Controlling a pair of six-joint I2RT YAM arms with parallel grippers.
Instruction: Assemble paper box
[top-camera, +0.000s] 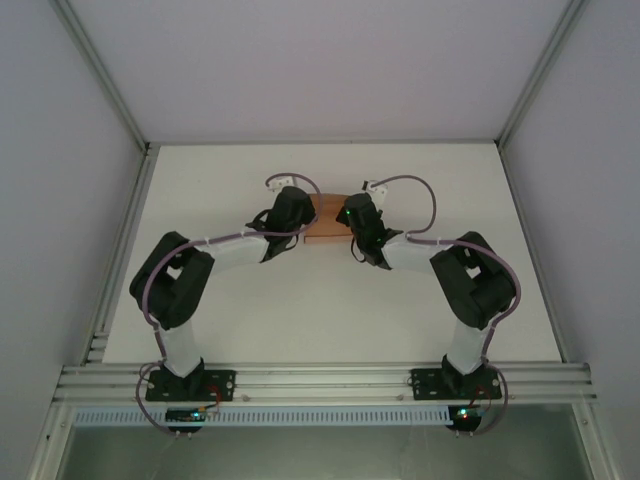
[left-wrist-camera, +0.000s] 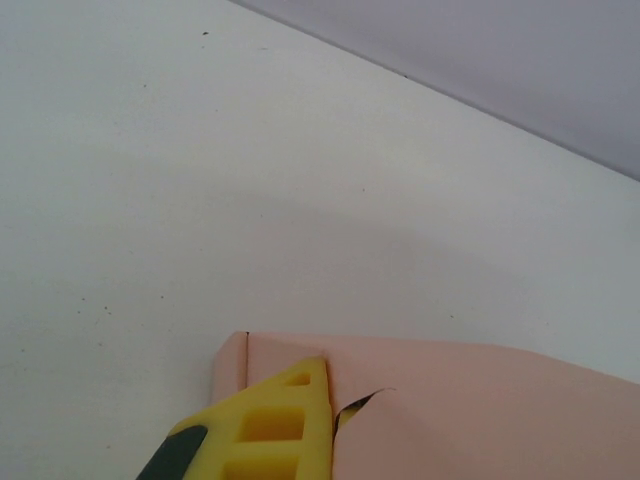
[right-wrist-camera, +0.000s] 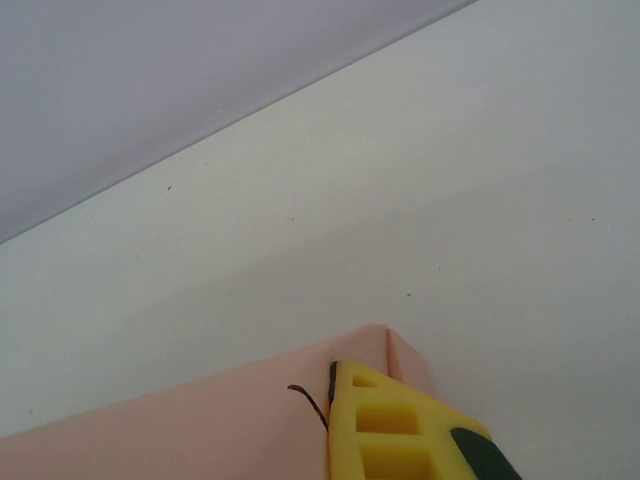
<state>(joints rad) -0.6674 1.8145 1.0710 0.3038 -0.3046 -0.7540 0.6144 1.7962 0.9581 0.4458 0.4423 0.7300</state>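
Note:
The paper box (top-camera: 325, 217), salmon-pink card, lies mid-table between the two arms. My left gripper (top-camera: 301, 210) is at its left end and my right gripper (top-camera: 351, 214) at its right end. In the left wrist view the pink card (left-wrist-camera: 480, 400) runs along the inner side of the yellow finger (left-wrist-camera: 275, 425) and hides the other finger; the left gripper (left-wrist-camera: 335, 385) is shut on the card near a folded corner. The right wrist view mirrors this: the card (right-wrist-camera: 180, 430) lies against the yellow finger (right-wrist-camera: 385, 430), and the right gripper (right-wrist-camera: 330, 385) is shut on it.
The white table (top-camera: 250, 320) extends around the box on all sides. Enclosure walls and corner posts (top-camera: 120, 100) ring the table. An aluminium rail (top-camera: 320, 380) carrying both arm bases runs along the near edge.

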